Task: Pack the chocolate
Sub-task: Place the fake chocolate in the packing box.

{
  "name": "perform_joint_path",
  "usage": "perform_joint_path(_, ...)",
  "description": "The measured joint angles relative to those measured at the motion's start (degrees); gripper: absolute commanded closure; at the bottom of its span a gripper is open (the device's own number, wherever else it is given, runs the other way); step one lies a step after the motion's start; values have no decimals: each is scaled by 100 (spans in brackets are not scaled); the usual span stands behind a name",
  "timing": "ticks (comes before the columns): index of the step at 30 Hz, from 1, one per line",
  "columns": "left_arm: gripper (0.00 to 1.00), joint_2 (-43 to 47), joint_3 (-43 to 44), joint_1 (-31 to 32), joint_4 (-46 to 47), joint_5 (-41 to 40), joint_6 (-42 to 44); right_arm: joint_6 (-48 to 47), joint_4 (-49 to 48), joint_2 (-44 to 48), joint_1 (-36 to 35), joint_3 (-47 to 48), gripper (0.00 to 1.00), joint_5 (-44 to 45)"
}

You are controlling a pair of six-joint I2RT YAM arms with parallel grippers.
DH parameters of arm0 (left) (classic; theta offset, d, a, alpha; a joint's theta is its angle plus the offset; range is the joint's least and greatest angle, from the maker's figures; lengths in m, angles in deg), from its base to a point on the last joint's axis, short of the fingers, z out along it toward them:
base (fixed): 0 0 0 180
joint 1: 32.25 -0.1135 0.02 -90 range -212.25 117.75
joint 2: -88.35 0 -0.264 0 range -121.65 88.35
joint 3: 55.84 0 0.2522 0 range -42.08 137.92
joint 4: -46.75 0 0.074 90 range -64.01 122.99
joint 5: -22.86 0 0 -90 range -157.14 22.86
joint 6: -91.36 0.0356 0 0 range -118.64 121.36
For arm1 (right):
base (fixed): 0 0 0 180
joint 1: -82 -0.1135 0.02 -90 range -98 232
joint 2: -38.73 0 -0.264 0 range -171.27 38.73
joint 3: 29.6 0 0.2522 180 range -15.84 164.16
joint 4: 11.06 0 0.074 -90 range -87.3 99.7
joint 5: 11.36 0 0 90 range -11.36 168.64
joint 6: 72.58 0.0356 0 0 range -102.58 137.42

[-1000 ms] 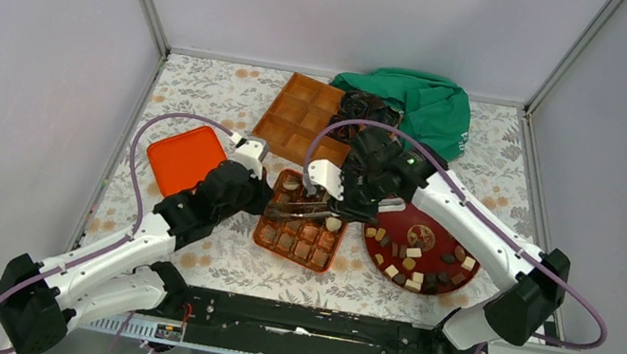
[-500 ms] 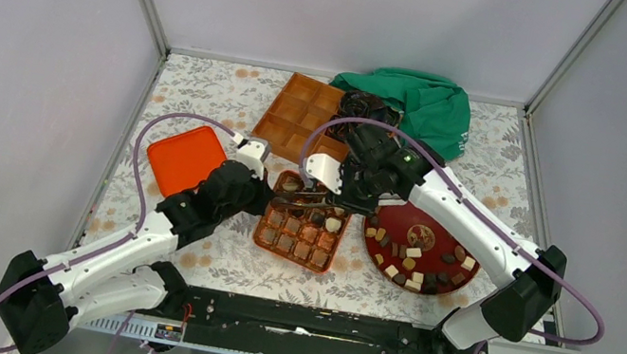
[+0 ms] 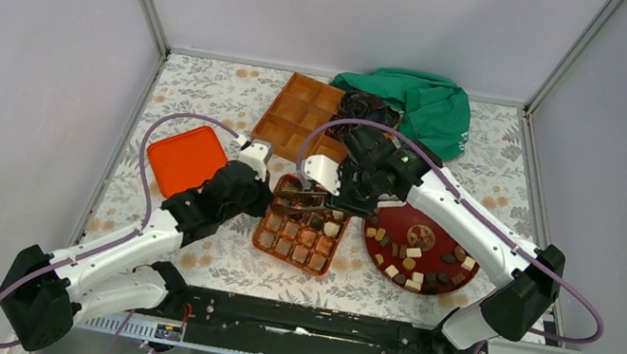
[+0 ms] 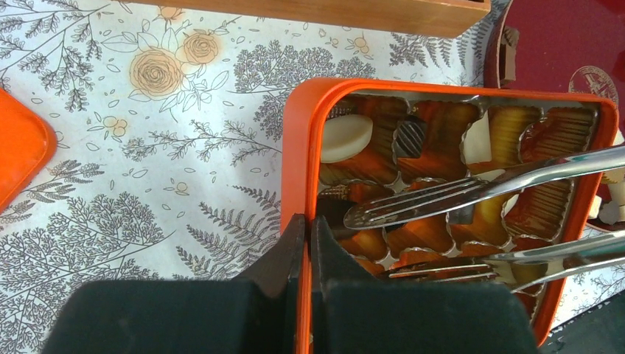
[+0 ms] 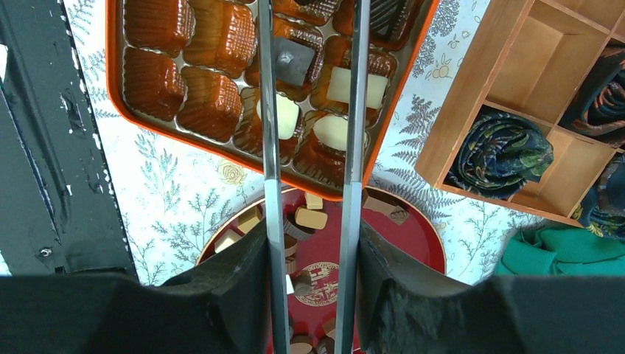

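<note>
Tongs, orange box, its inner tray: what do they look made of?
tongs: metal, likely polished steel; thin silvery arms with mirror glints.
orange box: probably plastic or lacquered tin, unclear; smooth, uniform colour, rounded rim.
inner tray: thin moulded plastic, glossy amber, translucent-looking; ribbed cell walls with sharp highlights.

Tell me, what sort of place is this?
Probably a robot lab test cell: plain grey walls box in a small table, the left arm and right arm are bolted to a rail, and chocolates sit staged in a tray.
</note>
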State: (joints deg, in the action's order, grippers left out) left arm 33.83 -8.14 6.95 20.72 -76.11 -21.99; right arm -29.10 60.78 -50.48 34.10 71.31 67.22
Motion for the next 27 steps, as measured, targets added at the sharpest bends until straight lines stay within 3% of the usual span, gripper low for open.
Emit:
perform_joint_path(8, 100, -55, 0, -28, -42, -26, -4, 7, 81, -11, 0, 33, 59, -72)
perform_joint_path(14, 100, -330, 13, -107, -190, -146, -72, -87, 490, 103, 326, 92, 60, -892)
perform_joint_path(19, 100, -745, 138, -295, -455, -151, -203, -120, 481, 1025, 1744, -658, 59, -1611)
perform_joint_path(24, 100, -1040, 293, -424, -562, -55, -306, -238, 603, 2044, 3246, -1731, 59, -1727)
perform_joint_path(27, 100, -1215, 358, -457, -610, 20, -337, -520, 824, 2199, 4194, -2247, 58, -1624)
